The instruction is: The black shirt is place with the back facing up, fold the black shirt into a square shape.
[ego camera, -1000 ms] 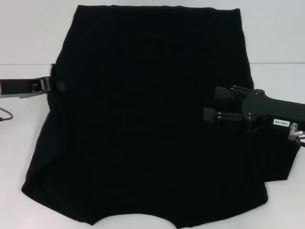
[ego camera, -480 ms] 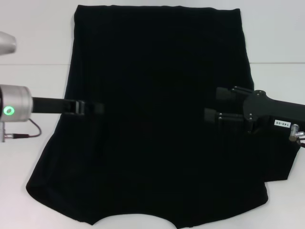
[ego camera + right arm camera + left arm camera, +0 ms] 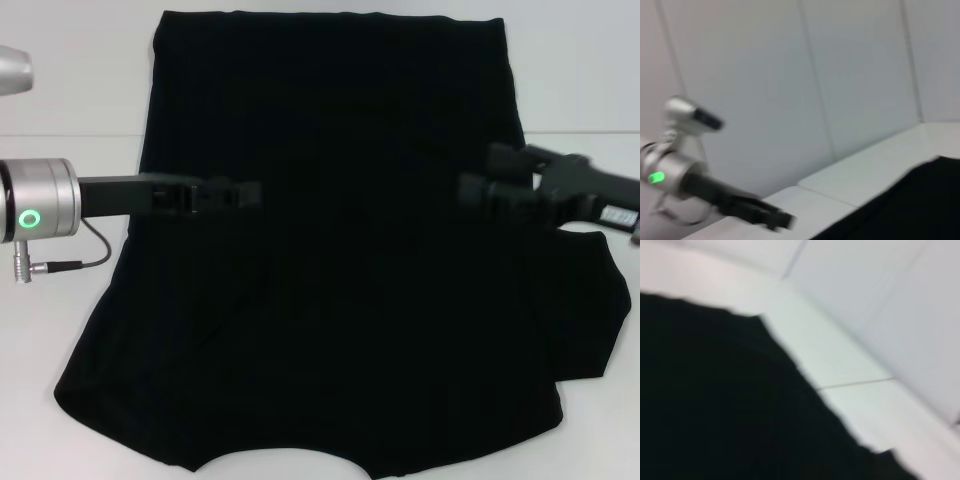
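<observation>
White table (image 3: 60,90) holds black shirt (image 3: 330,280); both grippers, left (image 3: 245,193), right (image 3: 475,187), above it.

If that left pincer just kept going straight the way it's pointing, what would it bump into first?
Probably the right pincer. The left pincer points across the black shirt toward it, with only shirt between them. Its height above the cloth is unclear, so it might brush the fabric first.

White surface (image 3: 60,330) before me, a seam line crossing it left to right at the far side. Lying directly on it, the black shirt (image 3: 330,330) spreads flat over most of the middle, its far edge straight, one sleeve at the right.
</observation>
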{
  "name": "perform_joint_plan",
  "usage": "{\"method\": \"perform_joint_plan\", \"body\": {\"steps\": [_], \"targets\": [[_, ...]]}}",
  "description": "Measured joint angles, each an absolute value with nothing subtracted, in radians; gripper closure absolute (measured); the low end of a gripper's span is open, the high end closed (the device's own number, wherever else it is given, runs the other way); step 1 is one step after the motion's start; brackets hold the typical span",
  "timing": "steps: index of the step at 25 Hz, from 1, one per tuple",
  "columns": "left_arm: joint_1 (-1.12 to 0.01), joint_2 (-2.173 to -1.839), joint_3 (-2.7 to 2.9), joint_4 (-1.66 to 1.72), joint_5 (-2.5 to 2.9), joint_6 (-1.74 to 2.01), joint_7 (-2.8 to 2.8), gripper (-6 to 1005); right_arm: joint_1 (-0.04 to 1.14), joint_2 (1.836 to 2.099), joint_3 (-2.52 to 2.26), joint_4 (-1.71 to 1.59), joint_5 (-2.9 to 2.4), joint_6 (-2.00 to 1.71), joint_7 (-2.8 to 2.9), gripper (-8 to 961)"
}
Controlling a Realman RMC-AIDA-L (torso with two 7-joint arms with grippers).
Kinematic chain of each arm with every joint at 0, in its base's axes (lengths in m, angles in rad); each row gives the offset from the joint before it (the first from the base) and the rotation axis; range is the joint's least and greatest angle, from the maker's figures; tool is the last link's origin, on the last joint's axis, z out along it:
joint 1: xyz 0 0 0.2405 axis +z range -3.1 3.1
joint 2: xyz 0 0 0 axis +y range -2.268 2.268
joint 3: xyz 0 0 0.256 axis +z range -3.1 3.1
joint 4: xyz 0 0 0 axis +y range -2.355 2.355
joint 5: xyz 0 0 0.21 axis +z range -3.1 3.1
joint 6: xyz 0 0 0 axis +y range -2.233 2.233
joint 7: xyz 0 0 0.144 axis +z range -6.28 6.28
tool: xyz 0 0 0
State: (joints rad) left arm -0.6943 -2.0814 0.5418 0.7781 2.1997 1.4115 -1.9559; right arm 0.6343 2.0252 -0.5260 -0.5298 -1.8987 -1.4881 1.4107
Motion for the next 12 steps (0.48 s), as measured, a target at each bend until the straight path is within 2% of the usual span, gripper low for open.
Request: {"method": "perform_joint_plan", "body": {"steps": [3,6,7,8,10,12], "targets": [[-0.67,-2.077,0.541,0.746,2.062,1.54,-1.809,309,0.638,1.992,-0.53,-0.54,-1.914,-1.418,1.608,164],[-0.643,-2.088,0.542,0.675,1.936,1.64,-1.586,262,0.646,1.929,-0.561,-0.544,-1.982,-1.356,1.867,166],[-0.633,-2.096,0.541,0.646,1.894,1.658,-1.504,246,0.651,1.893,-0.576,-0.547,-2.043,-1.341,2.003,166],[-0.621,-2.105,0.542,0.614,1.862,1.666,-1.417,230,0.651,1.893,-0.576,-0.547,-2.043,-1.341,2.003,167],[-0.607,-2.121,0.547,0.587,1.841,1.665,-1.298,198,0.65,1.867,-0.581,-0.574,-2.13,-1.353,2.136,168],[-0.596,-2.132,0.559,0.58,1.844,1.654,-1.226,167,0.645,1.859,-0.581,-0.618,-2.211,-1.384,2.24,170]]}}
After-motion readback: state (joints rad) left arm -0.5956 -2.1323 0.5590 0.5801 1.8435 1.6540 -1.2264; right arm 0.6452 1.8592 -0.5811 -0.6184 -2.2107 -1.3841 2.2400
